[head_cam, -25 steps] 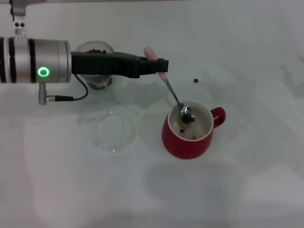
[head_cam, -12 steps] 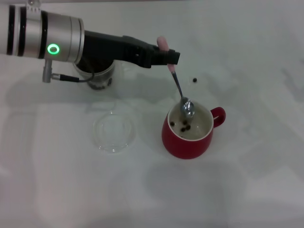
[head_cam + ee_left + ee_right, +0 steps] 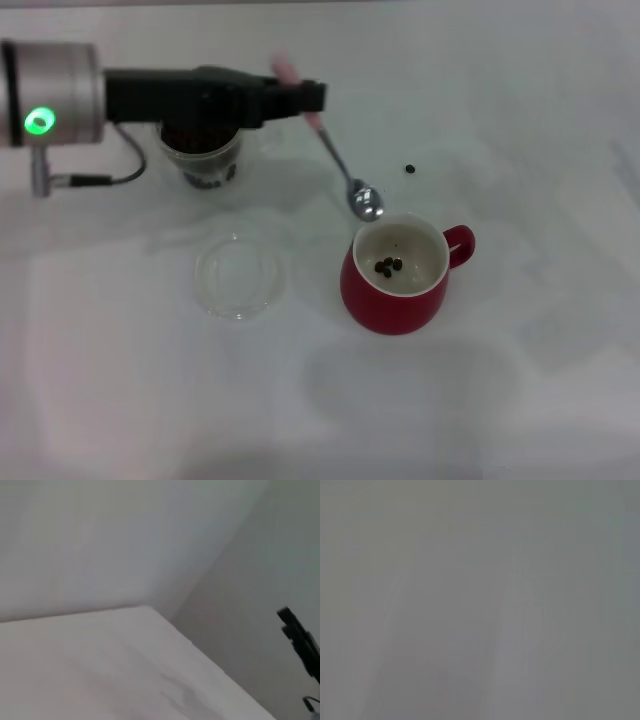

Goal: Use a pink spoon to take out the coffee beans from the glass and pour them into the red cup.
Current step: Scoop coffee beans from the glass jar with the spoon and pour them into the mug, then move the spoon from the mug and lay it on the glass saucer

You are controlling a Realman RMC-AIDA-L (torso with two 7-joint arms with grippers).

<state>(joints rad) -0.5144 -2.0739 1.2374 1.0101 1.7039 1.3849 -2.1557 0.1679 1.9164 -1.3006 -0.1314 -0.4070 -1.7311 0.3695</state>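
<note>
Nearest you, low and right of centre in the head view, the red cup (image 3: 396, 279) stands on the surface (image 3: 480, 400) with a few coffee beans (image 3: 388, 266) inside. Left of it lies a shallow clear dish (image 3: 241, 276). Just beyond the cup's rim hangs the pink spoon (image 3: 340, 163), its bowl looking empty, so a pour seems done. Your left hand (image 3: 300, 95) is clamped on the handle at upper left, over the glass (image 3: 203, 158), which holds more beans. One stray bean (image 3: 410, 169) lies beyond. Next, swing the spoon away and set it down. Your right hand is out of sight.

Glass (image 3: 205, 155) far left, cup (image 3: 397, 276) right.
</note>
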